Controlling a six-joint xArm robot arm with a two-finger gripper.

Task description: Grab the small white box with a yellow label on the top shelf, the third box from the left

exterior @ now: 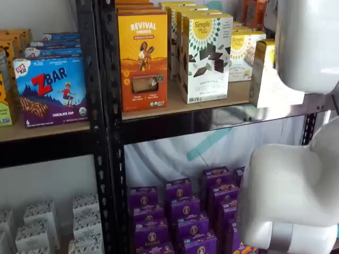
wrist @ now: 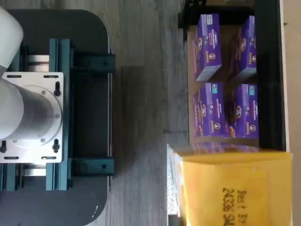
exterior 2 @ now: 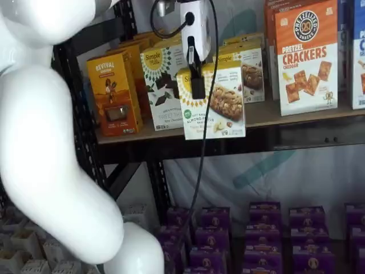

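The small white box (exterior 2: 219, 105) with a yellow round label and a baked-goods picture hangs in front of the top shelf (exterior 2: 296, 137), its lower edge over the black front beam. My gripper (exterior 2: 197, 85) comes down from above, and one black finger lies against the box's front face, shut on it. In a shelf view the box (exterior: 265, 74) shows side-on at the shelf's right end, partly behind my white arm. In the wrist view its yellow side (wrist: 235, 188) with "Best By" print fills a corner.
On the top shelf stand an orange Revival box (exterior: 142, 58), a taller Simple Mills box with chocolate pieces (exterior: 205, 55), more small boxes (exterior 2: 251, 63) behind, and an orange-and-white crackers box (exterior 2: 307, 54). Purple boxes (exterior 2: 262, 240) fill the shelf below. ZBAR boxes (exterior: 50, 90) sit in the left bay.
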